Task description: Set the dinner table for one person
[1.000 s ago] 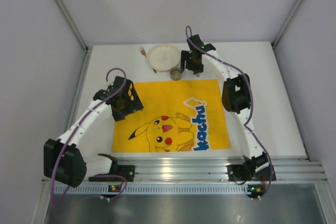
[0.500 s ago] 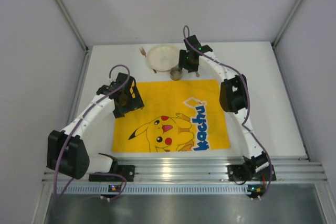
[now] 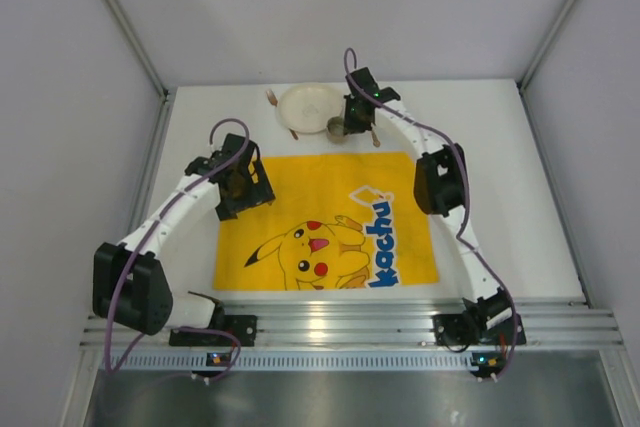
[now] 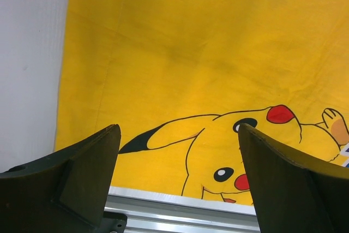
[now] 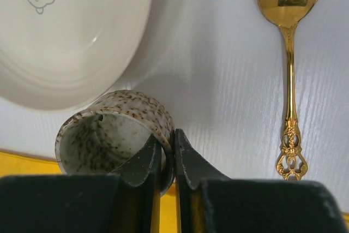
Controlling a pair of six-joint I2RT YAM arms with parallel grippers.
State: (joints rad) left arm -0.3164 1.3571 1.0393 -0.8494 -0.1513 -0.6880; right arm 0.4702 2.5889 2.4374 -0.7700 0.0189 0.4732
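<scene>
A yellow cloth placemat (image 3: 325, 222) printed with a Pikachu cartoon and blue lettering lies flat. Beyond its far edge sits a round white plate (image 3: 308, 105) with a small bear print, and a speckled ceramic cup (image 5: 109, 135) stands just beside its rim. An ornate gold spoon (image 5: 289, 53) lies right of the cup, apart from it. A small utensil (image 3: 280, 112), too small to identify, lies left of the plate.

White counter (image 3: 500, 177) bearing a yellow printed placemat (image 4: 191, 53) under the left tool (image 4: 180, 184); beyond the right tool (image 5: 166, 145), a cream plate (image 5: 71, 36) to its left and a gold spoon (image 5: 290, 80) to its right; a speckled cup (image 5: 103, 135) has its wall between the tips.
</scene>
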